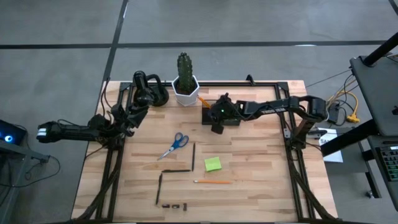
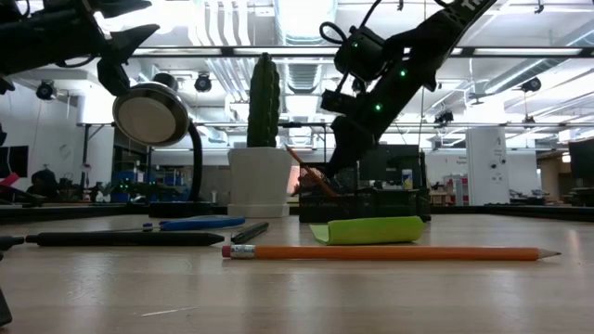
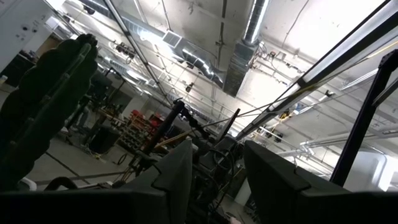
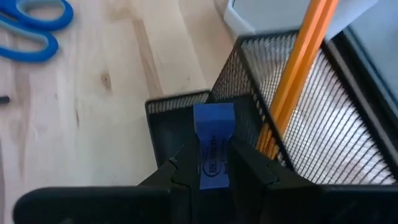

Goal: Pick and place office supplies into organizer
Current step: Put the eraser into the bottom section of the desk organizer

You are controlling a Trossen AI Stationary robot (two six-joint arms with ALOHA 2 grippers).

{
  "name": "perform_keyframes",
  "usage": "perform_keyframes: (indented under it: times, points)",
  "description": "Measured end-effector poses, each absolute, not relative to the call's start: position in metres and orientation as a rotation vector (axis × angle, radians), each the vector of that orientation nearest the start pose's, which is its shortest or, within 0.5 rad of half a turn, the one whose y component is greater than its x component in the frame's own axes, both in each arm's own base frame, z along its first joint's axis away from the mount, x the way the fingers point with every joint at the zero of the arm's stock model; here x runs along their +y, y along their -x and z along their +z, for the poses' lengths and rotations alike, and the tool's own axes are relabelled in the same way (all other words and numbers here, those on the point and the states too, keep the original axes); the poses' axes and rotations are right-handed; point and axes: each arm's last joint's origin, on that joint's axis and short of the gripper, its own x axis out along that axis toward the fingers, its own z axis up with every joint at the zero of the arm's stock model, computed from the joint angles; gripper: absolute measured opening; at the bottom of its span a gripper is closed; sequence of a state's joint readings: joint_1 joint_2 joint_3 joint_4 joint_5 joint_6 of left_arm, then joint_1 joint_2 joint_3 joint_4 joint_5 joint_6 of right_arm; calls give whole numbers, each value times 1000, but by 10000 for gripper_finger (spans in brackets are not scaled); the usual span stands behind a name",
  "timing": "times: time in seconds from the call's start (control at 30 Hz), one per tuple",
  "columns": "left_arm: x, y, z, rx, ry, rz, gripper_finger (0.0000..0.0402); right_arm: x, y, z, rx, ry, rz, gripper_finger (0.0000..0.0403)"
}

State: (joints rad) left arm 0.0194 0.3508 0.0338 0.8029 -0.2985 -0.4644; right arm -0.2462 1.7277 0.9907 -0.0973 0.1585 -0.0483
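We hold our right gripper (image 4: 214, 171) over the black mesh organizer (image 4: 186, 115), its fingers pinching a small blue block (image 4: 213, 146) that hangs just above the organizer's lower compartment, so we judge this item to be on the point of release but not yet set down. An orange pencil (image 4: 298, 68) already leans in the taller compartment beside it, which counts as one supply stowed. The organizer itself sits just beside the white cactus pot (image 1: 186, 91), toward the right arm's side of it. Most of the work is left: out on the open wood, well apart from the organizer, lie the blue-handled scissors (image 1: 175, 145), a lime-green sticky-note pad (image 1: 212, 163), a second orange pencil (image 1: 212, 182), three dark pens (image 1: 193, 156), and a few tiny black clips (image 1: 175, 205) at the table's near edge. Our left gripper (image 3: 214, 168) waits raised on the other side of the cactus pot from the organizer, near a black rounded gadget (image 1: 153, 94), its fingers spread and holding nothing.
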Motion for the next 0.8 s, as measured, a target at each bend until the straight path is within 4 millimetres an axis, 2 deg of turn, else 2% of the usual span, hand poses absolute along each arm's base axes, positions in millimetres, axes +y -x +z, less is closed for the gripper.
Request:
perform_keyframes:
  times: [0.8]
  points:
    - [11,-108,219,-547,519,195,130,-86,-325,153,920,10,-339,56]
